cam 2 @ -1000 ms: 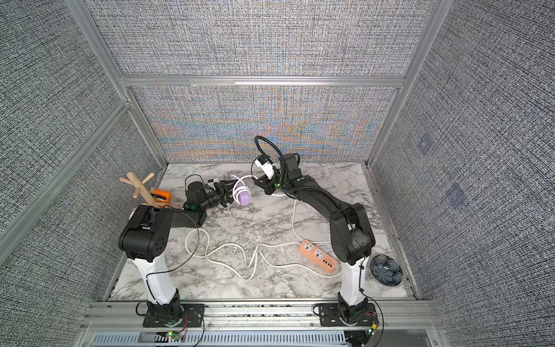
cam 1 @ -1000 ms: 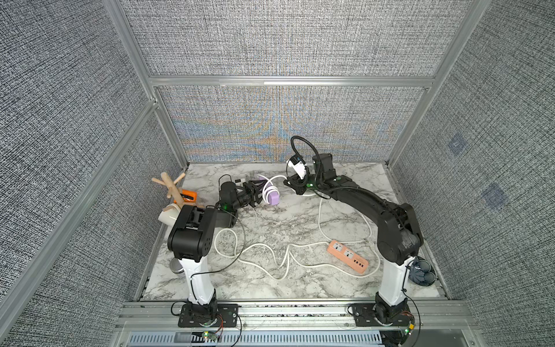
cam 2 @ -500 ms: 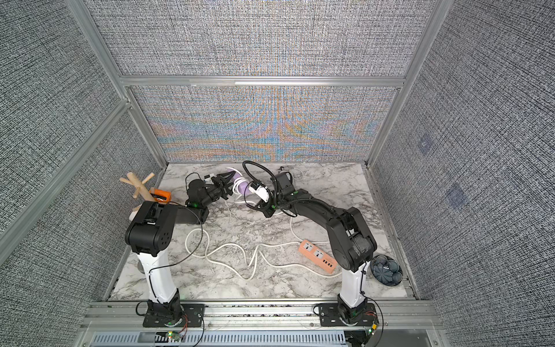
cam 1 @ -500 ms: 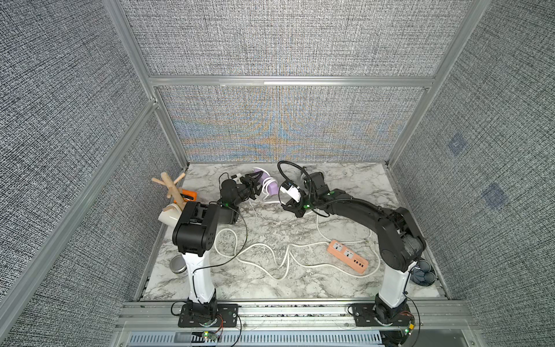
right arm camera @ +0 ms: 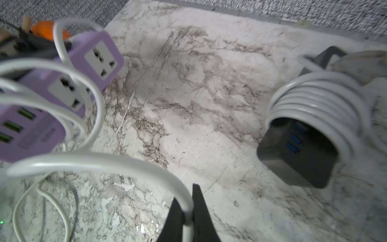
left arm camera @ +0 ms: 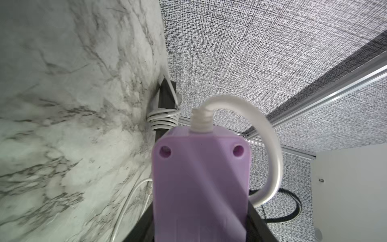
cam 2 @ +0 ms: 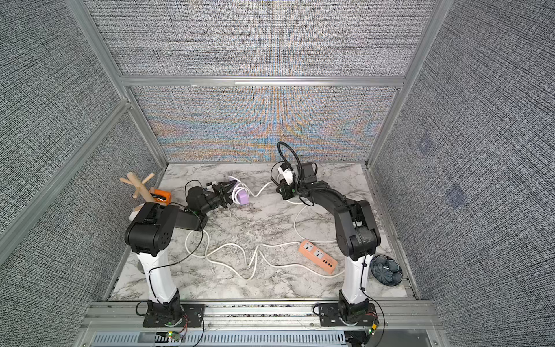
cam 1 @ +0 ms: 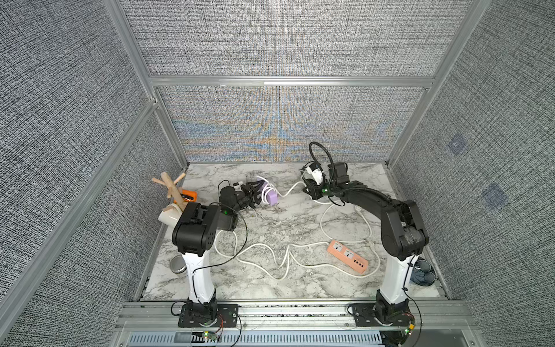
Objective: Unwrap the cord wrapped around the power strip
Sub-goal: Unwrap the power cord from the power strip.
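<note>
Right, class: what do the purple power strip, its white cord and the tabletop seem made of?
By look: purple power strip, probably moulded matte plastic, recessed screw holes; white cord, smooth rubbery sheath, bending in loops; tabletop, marble-look, grey veins, stone or laminate unclear.

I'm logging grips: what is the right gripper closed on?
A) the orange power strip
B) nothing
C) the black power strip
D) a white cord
D: in the right wrist view the right gripper pinches the white cord coming off the purple power strip.
</note>
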`<control>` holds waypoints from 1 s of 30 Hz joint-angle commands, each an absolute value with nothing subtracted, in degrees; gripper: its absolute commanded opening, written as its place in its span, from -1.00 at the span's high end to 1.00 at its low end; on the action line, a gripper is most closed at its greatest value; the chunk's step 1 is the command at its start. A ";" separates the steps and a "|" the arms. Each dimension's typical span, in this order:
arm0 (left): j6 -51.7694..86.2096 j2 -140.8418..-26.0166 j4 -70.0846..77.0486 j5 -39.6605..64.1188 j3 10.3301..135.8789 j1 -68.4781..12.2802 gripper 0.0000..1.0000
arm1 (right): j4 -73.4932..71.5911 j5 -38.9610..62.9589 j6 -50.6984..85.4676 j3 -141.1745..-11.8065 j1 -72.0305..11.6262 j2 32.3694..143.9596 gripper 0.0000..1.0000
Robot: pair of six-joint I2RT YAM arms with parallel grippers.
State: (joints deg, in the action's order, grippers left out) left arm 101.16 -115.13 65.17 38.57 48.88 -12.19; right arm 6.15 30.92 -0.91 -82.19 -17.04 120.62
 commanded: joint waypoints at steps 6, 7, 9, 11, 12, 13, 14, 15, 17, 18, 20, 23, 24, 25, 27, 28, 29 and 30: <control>90.37 -117.12 59.60 35.46 51.59 -12.08 0.99 | 13.93 40.79 -5.93 -87.11 -16.74 113.94 1.00; 90.54 -117.85 59.93 34.72 52.39 -11.97 0.99 | 15.93 41.41 -7.76 -87.38 -17.30 113.08 1.00; 90.60 -118.81 59.90 33.35 53.81 -12.04 0.99 | 19.62 42.28 -12.08 -87.28 -18.94 111.45 1.00; 90.05 -119.39 59.01 32.13 55.37 -12.03 0.99 | 23.35 42.35 -16.19 -87.12 -20.88 109.97 1.00; 89.95 -119.45 58.64 31.35 55.99 -12.04 0.99 | 25.00 42.41 -18.36 -86.71 -22.21 109.25 1.00; 90.19 -119.62 58.62 30.75 56.53 -12.06 0.99 | 26.24 42.18 -19.92 -86.39 -23.27 108.87 1.00; 90.32 -119.62 58.79 30.24 56.89 -12.04 0.99 | 27.23 41.75 -20.90 -86.06 -24.14 108.71 1.00; 90.58 -119.62 58.82 29.62 57.33 -12.04 0.99 | 28.14 41.26 -21.71 -85.61 -24.93 108.64 1.00; 91.23 -119.42 58.88 28.72 57.95 -12.01 0.99 | 29.07 39.29 -22.50 -84.72 -26.42 109.13 1.00; 91.73 -119.29 59.21 28.37 58.24 -12.05 0.99 | 28.83 37.82 -22.33 -83.91 -26.90 109.53 1.00; 92.59 -118.97 59.84 27.91 58.53 -12.07 0.99 | 27.94 35.32 -21.45 -82.57 -27.42 110.66 1.00; 94.87 -118.53 61.85 27.33 58.11 -11.96 0.99 | 25.68 31.97 -19.23 -80.85 -27.53 112.45 1.00; 96.08 -118.39 63.11 27.34 57.95 -11.99 0.99 | 24.74 30.68 -18.38 -80.38 -27.34 113.17 1.00; 97.43 -118.31 64.38 27.38 57.75 -11.96 0.99 | 23.95 29.17 -17.61 -80.02 -27.04 113.93 1.00; 99.80 -118.26 66.80 27.51 57.32 -11.79 0.99 | 22.85 27.43 -16.03 -79.73 -26.27 115.49 1.00; 100.98 -118.23 67.88 27.74 57.09 -11.62 0.99 | 22.31 26.74 -15.13 -79.54 -25.67 116.14 1.00; 101.80 -118.17 68.81 27.99 56.91 -11.37 0.99 | 21.82 25.91 -14.28 -79.34 -24.95 116.76 1.00; 102.81 -118.12 69.68 28.28 56.58 -11.10 0.99 | 21.47 24.53 -13.15 -79.20 -24.18 117.46 1.00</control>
State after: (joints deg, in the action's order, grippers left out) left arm 98.43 -118.76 62.17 28.08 56.95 -11.68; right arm 24.56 29.12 -15.77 -79.37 -25.43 116.25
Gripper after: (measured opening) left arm 0.513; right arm 0.095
